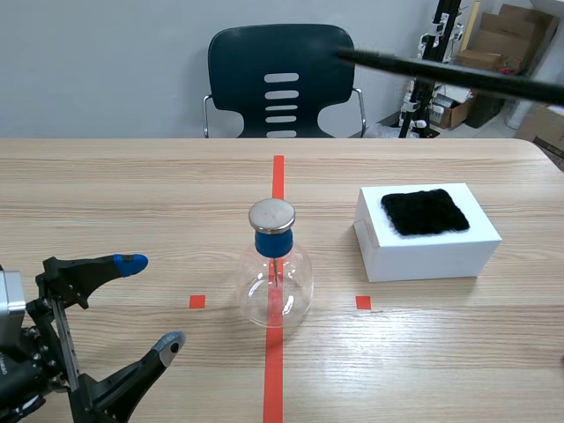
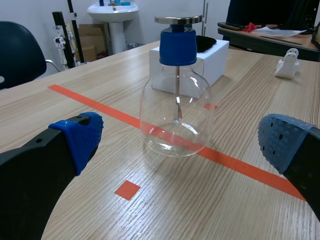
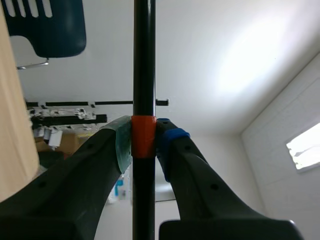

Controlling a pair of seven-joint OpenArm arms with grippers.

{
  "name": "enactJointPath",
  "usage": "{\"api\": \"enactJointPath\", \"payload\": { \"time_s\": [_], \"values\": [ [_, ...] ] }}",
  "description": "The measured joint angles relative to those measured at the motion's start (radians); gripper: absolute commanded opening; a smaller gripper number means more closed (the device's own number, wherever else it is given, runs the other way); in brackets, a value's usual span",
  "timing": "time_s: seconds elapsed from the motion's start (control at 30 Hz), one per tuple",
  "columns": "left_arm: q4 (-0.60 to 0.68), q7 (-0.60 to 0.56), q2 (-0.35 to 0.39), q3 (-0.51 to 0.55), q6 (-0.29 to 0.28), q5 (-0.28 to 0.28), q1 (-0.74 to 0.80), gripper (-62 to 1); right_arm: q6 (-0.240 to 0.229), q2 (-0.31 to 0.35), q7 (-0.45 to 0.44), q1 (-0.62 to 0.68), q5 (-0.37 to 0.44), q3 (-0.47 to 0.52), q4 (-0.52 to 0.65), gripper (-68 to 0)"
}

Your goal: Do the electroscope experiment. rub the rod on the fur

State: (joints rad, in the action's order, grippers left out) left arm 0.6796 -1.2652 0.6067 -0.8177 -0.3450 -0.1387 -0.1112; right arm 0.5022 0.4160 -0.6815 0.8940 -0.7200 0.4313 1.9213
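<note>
A black rod [image 1: 449,72] with an orange-red band slants high across the scene's back right, above the table. My right gripper [image 3: 144,142] is shut on the rod [image 3: 144,65] at that band; the gripper itself lies outside the scene view. A patch of black fur [image 1: 425,211] lies flat on a white box [image 1: 427,256] at the right. The electroscope [image 1: 275,273], a clear flask with a blue stopper and a metal disc, stands on the centre tape line. My left gripper [image 1: 151,302] rests open at the near left, with the electroscope [image 2: 176,100] ahead of its fingers.
A dark chair [image 1: 280,79] stands behind the table's far edge. Cardboard boxes [image 1: 507,35] and stands crowd the back right of the room. In the left wrist view a small white object [image 2: 288,64] sits on the table past the flask.
</note>
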Motion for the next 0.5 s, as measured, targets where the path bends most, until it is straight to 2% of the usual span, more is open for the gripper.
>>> {"api": "enactJointPath", "payload": {
  "time_s": [0.17, 0.27, 0.33, 0.5],
  "values": [
    [0.0, 0.0, 0.0, 0.0, 0.0, 0.0, 0.0, 1.4, 0.0, 0.069, 0.002, -0.131, -0.001, 0.026, -0.135, -67.1],
    [0.0, 0.0, 0.0, 0.0, 0.0, 0.0, 0.0, 1.4, -0.003, 0.14, 0.003, -0.208, -0.001, 0.026, -0.253, -67.1],
    [0.0, 0.0, 0.0, 0.0, 0.0, 0.0, 0.0, 1.4, -0.022, 0.196, 0.003, -0.249, -0.001, 0.026, -0.322, -67.1],
    [0.0, 0.0, 0.0, 0.0, 0.0, 0.0, 0.0, 1.4, -0.106, 0.311, 0.003, -0.348, -0.001, 0.024, -0.463, -67.1]
  ]
}}
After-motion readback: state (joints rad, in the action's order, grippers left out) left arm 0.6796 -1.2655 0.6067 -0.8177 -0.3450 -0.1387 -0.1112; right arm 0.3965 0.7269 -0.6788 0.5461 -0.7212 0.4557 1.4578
